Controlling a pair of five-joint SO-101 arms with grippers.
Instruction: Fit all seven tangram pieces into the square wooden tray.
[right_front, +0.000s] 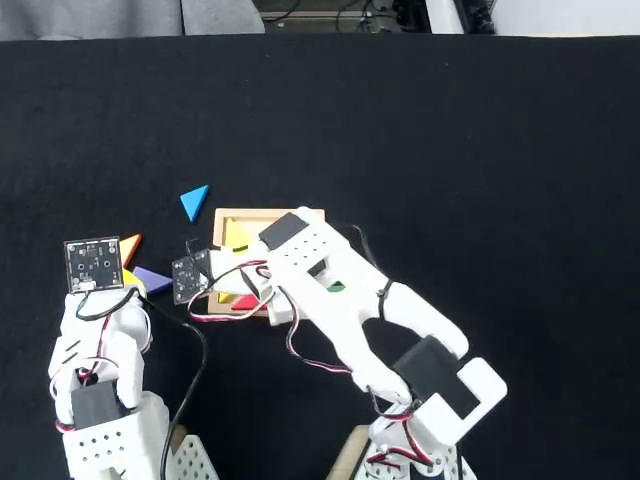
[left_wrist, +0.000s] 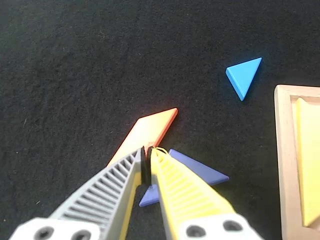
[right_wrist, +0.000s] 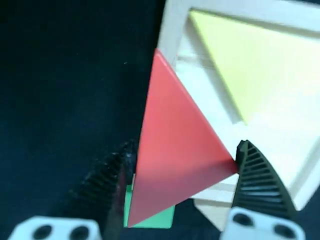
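At the tray's 7 o'clock corner, the right hand grips the red triangle across the rim. At the tray's 9 o'clock, the left hand, pinched closed, sits over the orange piece and purple piece. The blue triangle lies at 10 o'clock.

red triangle | yellow triangle | blue triangle | orange parallelogram | tan tray

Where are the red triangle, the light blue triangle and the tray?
red triangle (right_wrist: 174, 147), right wrist view, middle of its face.
light blue triangle (left_wrist: 243, 76), left wrist view, its centre.
tray (left_wrist: 283, 160), left wrist view, its wooden rim.
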